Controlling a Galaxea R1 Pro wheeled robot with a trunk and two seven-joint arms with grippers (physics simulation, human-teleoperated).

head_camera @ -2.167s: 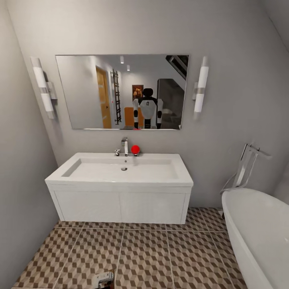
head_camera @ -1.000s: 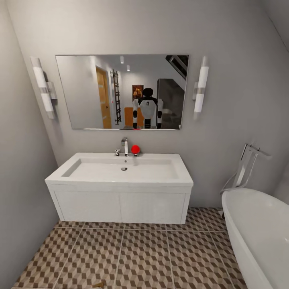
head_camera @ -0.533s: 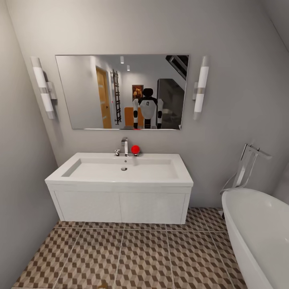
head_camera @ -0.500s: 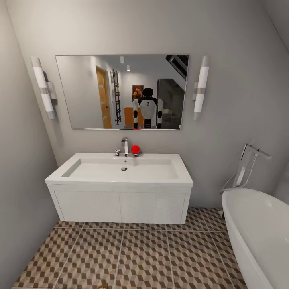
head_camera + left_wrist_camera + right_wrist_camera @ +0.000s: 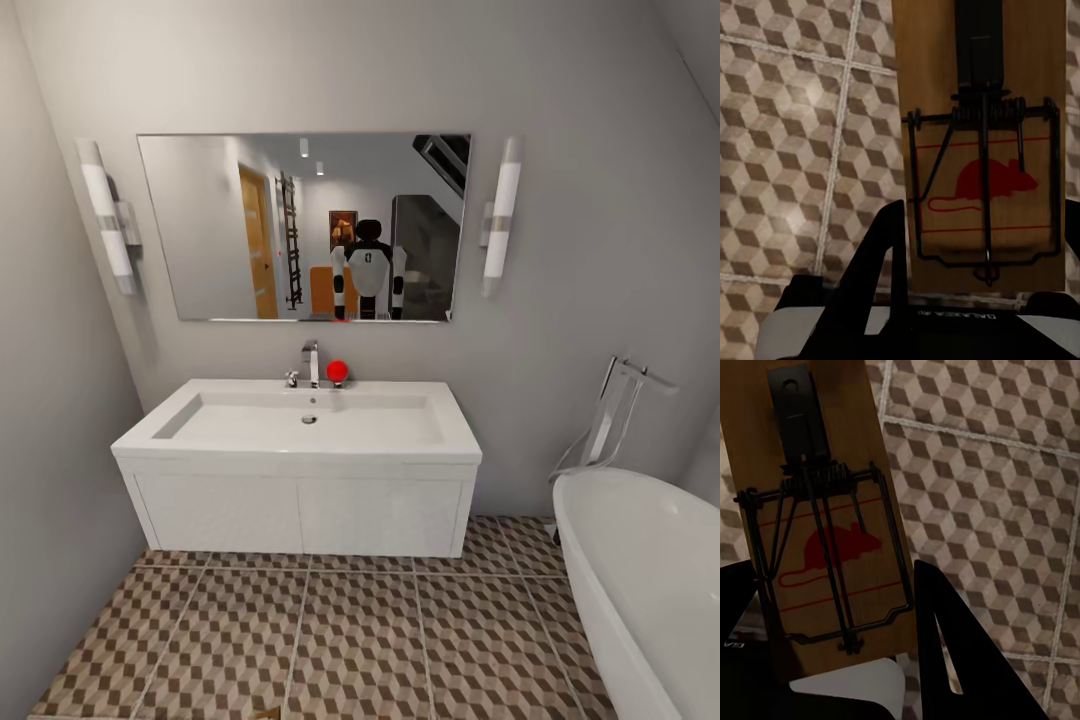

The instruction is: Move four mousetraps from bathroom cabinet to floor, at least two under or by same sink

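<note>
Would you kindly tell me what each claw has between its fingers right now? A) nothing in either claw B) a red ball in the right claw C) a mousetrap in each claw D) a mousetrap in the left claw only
C: the left wrist view shows a mousetrap held in the left claw, and the right wrist view shows another mousetrap in the right claw, both above the tiled floor.

left gripper (image 5: pixel 979 247): fingers clamped on a mousetrap (image 5: pixel 982 150), pointing down over floor tiles
right gripper (image 5: pixel 832 622): fingers clamped on another mousetrap (image 5: pixel 817 525), likewise pointing down
</note>
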